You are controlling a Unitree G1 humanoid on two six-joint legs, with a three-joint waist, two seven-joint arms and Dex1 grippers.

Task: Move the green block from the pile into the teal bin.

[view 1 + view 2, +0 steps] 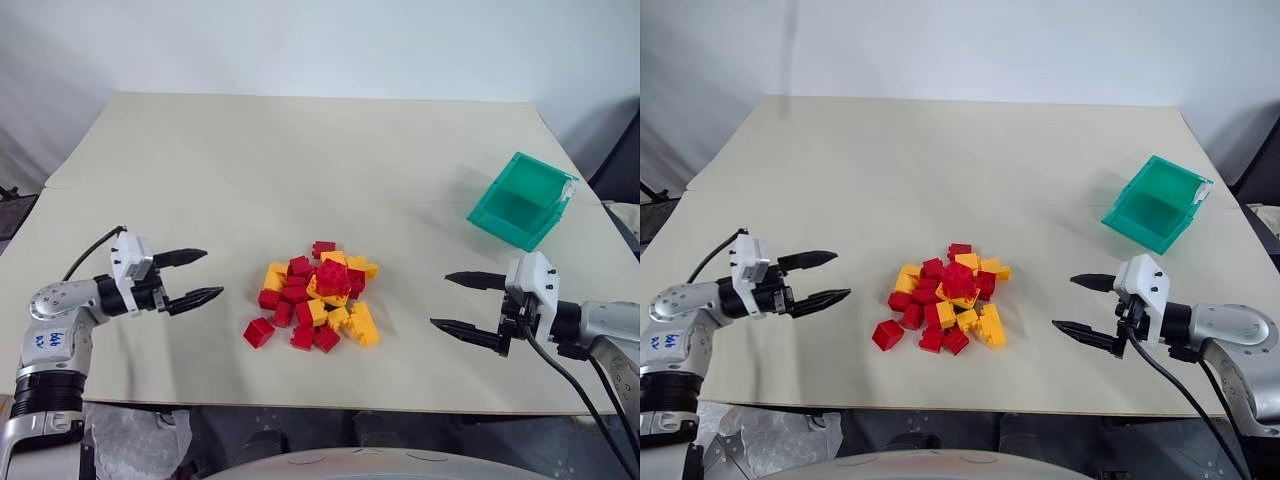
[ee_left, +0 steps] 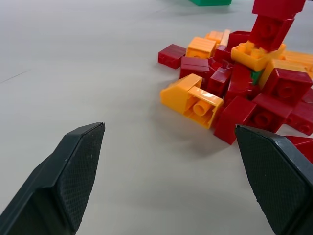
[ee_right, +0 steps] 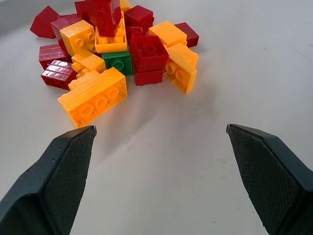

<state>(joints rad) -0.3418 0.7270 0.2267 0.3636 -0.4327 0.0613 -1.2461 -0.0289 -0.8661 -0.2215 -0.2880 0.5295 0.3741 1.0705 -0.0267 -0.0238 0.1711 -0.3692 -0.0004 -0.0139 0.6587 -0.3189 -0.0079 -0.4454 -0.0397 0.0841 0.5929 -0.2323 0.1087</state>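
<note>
The pile (image 1: 315,300) of red and yellow bricks lies mid-table near the front. The green block (image 3: 119,62) is wedged low in the pile, under a red brick and beside yellow ones, and a sliver of it also peeks out between red bricks (image 2: 256,76). The teal bin (image 1: 522,200) stands empty at the back right, tilted on the table. My left gripper (image 1: 212,273) hovers open to the left of the pile, pointing at it. My right gripper (image 1: 440,300) hovers open to the right of the pile, also aimed at it. Neither holds anything.
The beige table (image 1: 300,170) stretches bare behind the pile, and its front edge runs just below both grippers. A dark cable (image 1: 560,380) hangs from the right wrist past the table edge.
</note>
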